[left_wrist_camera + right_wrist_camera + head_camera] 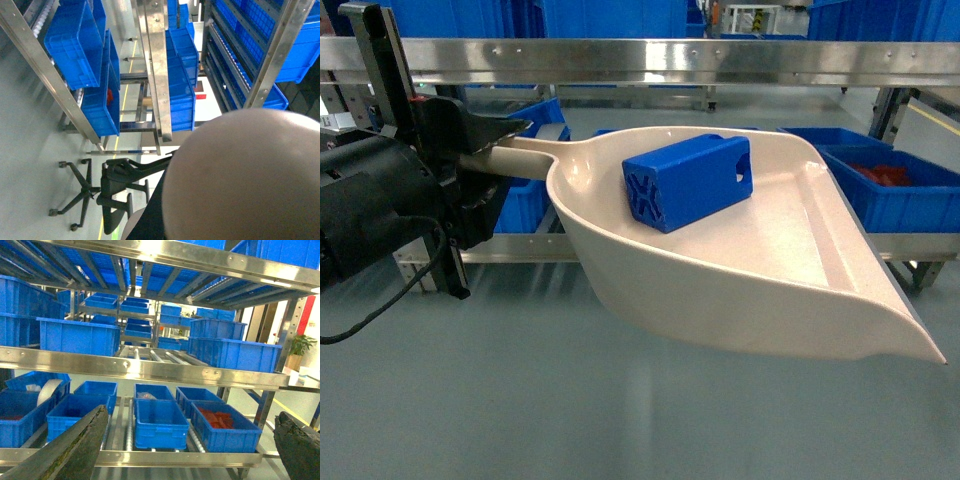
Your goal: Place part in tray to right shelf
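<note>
The blue part (690,180) lies on its side inside the beige tray (770,280), near the handle end. My left gripper (495,150) is shut on the tray's handle and holds the tray level in the air in front of a steel shelf rail (670,60). In the left wrist view the tray's underside (250,180) hides the jaws. My right gripper (191,414) is open with nothing between its dark fingers (75,450). It faces the steel shelf (150,367) with roller lanes.
Blue crates fill the rack's levels. One low crate (222,425) holds red pieces and also shows in the head view as a crate (890,185) behind the tray's lip. A black office chair (115,190) stands on the grey floor.
</note>
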Available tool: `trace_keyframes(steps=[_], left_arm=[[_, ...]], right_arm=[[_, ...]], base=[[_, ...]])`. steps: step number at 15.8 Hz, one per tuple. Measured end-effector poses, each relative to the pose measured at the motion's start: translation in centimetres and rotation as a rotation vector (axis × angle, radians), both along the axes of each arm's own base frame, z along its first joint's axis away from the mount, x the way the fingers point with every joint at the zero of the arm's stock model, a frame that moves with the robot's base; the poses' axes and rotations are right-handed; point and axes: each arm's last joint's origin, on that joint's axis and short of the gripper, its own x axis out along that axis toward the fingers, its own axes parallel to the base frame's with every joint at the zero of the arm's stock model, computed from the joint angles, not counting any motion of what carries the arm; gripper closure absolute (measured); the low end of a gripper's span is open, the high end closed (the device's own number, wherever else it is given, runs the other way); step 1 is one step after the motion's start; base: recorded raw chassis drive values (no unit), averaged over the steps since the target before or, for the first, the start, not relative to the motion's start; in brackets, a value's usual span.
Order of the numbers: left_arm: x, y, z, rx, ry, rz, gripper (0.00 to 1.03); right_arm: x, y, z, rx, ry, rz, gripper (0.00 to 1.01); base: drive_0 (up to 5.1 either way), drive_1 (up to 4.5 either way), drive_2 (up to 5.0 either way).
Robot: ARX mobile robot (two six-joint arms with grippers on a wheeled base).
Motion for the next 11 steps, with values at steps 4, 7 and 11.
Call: trace_keyframes(steps=[4,7,11], left_arm=[[0.0,0.0,-0.04,0.001,0.004,0.0,0.89],[0.0,0.0,-0.04,0.001,0.004,0.0,0.89],[0.0,0.0,-0.04,0.001,0.004,0.0,0.89]], right_arm=[[0.01,0.01,-0.03,0.0,0.002,0.0,0.03],[0.01,0.01,-0.02,0.0,0.002,0.0,0.03],[0.01,0.01,-0.01,0.0,0.001,0.0,0.03]], base=[[0.0,0.0,0.0],[0.0,0.0,0.0],[0.0,0.0,0.0]])
